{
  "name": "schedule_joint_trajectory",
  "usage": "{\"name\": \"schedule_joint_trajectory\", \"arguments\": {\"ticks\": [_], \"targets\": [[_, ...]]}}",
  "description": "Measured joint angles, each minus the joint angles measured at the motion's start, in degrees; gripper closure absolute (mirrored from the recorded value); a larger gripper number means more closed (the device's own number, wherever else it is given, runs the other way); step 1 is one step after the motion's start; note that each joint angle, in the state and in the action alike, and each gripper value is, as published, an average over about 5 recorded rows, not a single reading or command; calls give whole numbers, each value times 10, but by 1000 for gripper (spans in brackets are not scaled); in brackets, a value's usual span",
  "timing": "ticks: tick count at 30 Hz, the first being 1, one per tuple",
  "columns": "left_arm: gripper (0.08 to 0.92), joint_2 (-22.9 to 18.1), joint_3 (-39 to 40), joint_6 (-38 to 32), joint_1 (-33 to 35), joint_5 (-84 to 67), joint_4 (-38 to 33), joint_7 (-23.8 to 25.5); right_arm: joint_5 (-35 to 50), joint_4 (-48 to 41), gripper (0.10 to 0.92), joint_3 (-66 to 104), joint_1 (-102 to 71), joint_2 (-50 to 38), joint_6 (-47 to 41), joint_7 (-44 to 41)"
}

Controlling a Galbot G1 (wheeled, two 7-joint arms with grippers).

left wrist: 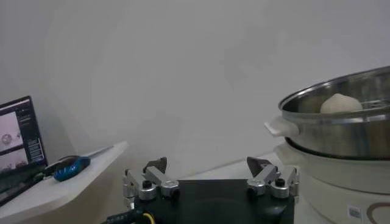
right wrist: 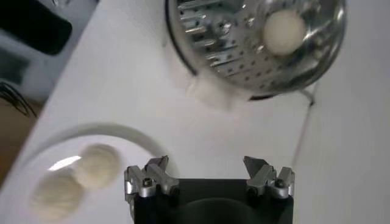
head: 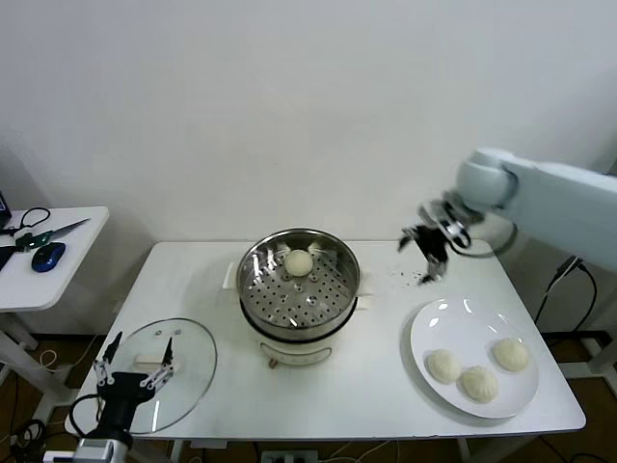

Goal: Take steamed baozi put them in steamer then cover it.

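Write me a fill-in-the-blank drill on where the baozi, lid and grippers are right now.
1. The steamer basket holds ____ baozi.
2. The white plate carries ____ baozi.
3. The glass lid lies on the table, in front of the open ____ gripper.
4. The right gripper hangs open and ____ above the table between steamer and plate.

Missing words: one; three; left; empty
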Motion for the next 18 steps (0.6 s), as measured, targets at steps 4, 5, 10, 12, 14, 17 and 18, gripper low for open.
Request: {"name": "schedule_joint_trajectory", "arguments": {"ticks": [4, 5, 10, 12, 14, 17, 18], "targets": [[177, -2, 0, 1, 1, 2, -2, 0, -22, 1, 203, 41, -71, -30, -11, -3], [177, -2, -1, 1, 2, 2, -2, 0, -28, 1, 203, 52, -89, -35, -13, -3], [177, -4, -1, 1, 2, 5, 1, 0, -56, -8, 203, 104, -170, -51, -21, -2], [177, -5, -1, 1, 2, 7, 3, 0, -64, -14, 203, 121, -195, -53, -23, -1], [177, -7, 0, 1, 1, 8, 5, 0, -70, -21, 203, 136, -216, -53, -25, 0], [177, -8, 1, 1, 1, 10, 7, 0, -77, -32, 203, 152, -239, -50, -27, 0], [177, -9, 1, 1, 1, 11, 8, 0, -79, -35, 203, 156, -246, -48, -28, -1]]}}
